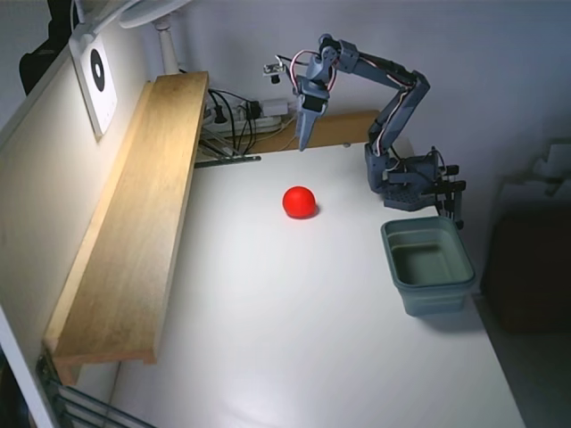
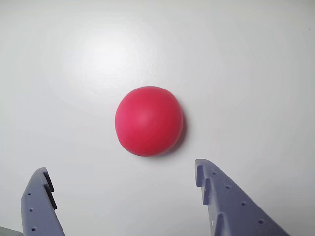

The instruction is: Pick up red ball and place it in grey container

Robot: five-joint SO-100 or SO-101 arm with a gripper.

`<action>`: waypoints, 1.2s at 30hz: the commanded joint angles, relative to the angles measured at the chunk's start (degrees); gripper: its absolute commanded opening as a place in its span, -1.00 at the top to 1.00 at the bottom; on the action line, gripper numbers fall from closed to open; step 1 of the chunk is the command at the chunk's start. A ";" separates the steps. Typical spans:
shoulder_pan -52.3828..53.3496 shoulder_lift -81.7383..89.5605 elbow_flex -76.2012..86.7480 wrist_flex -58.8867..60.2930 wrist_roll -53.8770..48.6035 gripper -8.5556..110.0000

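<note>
The gripper stood wide open and held nothing. In the wrist view its two fingers rose from the bottom edge with a broad gap between them, and the red ball lay on the white table beyond that gap, apart from both tips. The lower parts of the fingers were cut off by the frame.

In the fixed view the arm rose from its base, which sat just behind the grey container. From there it bent at the elbow and reached across, away from the container, ending with the gripper pointing down, well above the table. From this side the jaws looked like a single tapering point, so their spread was hard to make out there.

The ball rested on the table, nearer the camera than the gripper tip and well apart from the container. The container stood upright near the table's edge, its inside dark and seemingly bare.

A wooden shelf ran along the table's far side from the container, and a tangle of cables lay behind the gripper, its details too small to tell.
</note>
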 commanded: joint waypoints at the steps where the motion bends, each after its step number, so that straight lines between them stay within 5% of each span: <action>1: 0.08 1.08 -0.84 -0.66 0.09 0.21; 20: 0.08 -5.65 -2.90 -5.33 0.09 0.21; 36: 0.08 -0.22 14.51 -17.31 0.09 0.21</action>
